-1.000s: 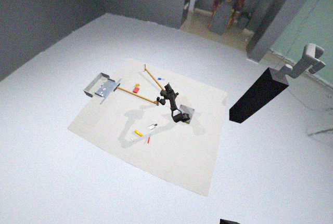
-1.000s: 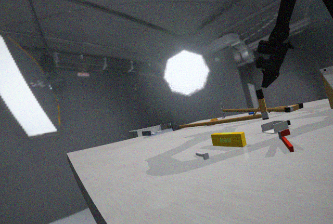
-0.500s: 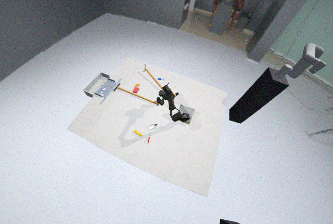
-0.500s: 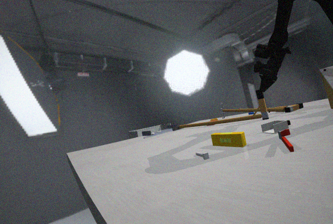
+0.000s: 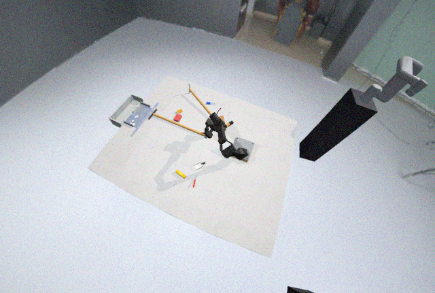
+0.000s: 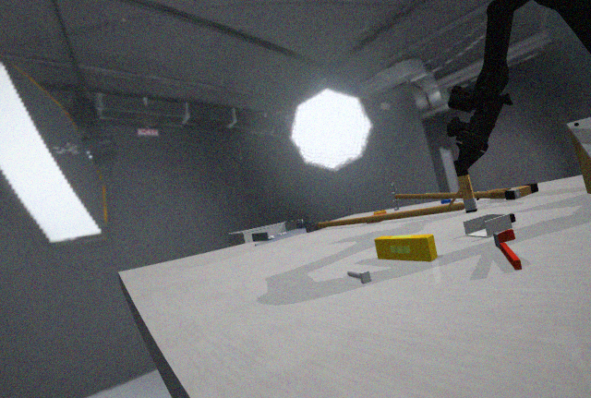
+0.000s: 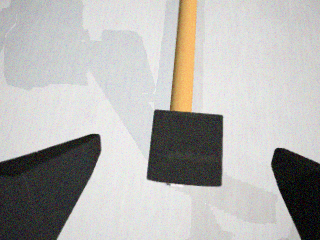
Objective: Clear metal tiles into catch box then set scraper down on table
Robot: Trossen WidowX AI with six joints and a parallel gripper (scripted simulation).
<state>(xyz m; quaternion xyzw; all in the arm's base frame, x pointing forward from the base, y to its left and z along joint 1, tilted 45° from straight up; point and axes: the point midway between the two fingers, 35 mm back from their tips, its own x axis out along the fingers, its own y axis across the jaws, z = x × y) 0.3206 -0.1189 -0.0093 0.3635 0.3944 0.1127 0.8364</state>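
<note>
The long scraper (image 5: 179,124) (image 6: 381,217) lies on the table, its black blade (image 5: 152,114) at the near edge of the steel bench plate (image 5: 143,114). Its short upright grip (image 6: 466,188) has a black cap (image 7: 186,160). My gripper (image 5: 207,133) (image 6: 462,172) (image 7: 185,149) is open at the top of that grip. The cap shows between the spread fingers in the wrist view, not clamped. A few small pale metal tiles (image 5: 132,115) show on the plate; they are too small to count. The catch box (image 5: 115,122) stands at the plate's far end.
A second long-handled tool (image 5: 200,100) with a thin hooked head lies behind the scraper. A red block (image 5: 177,117) and an orange piece (image 5: 179,111) lie beside the scraper's handle. A yellow block (image 5: 180,173) (image 6: 405,247), a metal bracket (image 5: 198,166) and a red tool (image 6: 510,252) lie nearer the front.
</note>
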